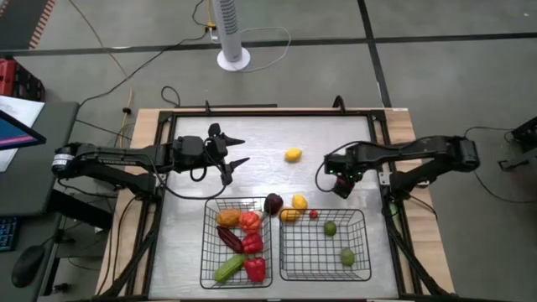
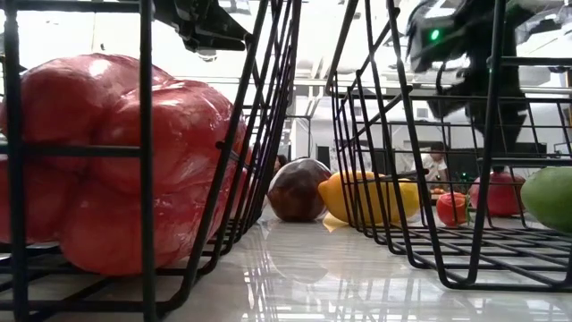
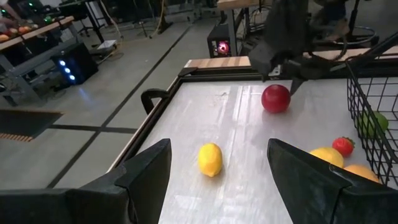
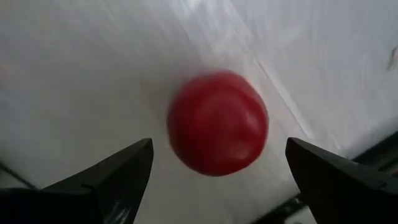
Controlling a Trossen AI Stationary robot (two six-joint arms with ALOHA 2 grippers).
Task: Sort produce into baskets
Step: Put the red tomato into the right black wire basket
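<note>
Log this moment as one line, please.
right gripper: open, above red tomato | left gripper: open, empty, facing lemon | baskets: partly filled

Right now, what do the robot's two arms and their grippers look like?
Both arms are dark, slim and jointed. The left arm has a pale ring marking at its elbow, a black cable looping by the wrist, and ends in the left gripper with two pointed black fingers. The right arm carries a black cable loop before the right gripper.
</note>
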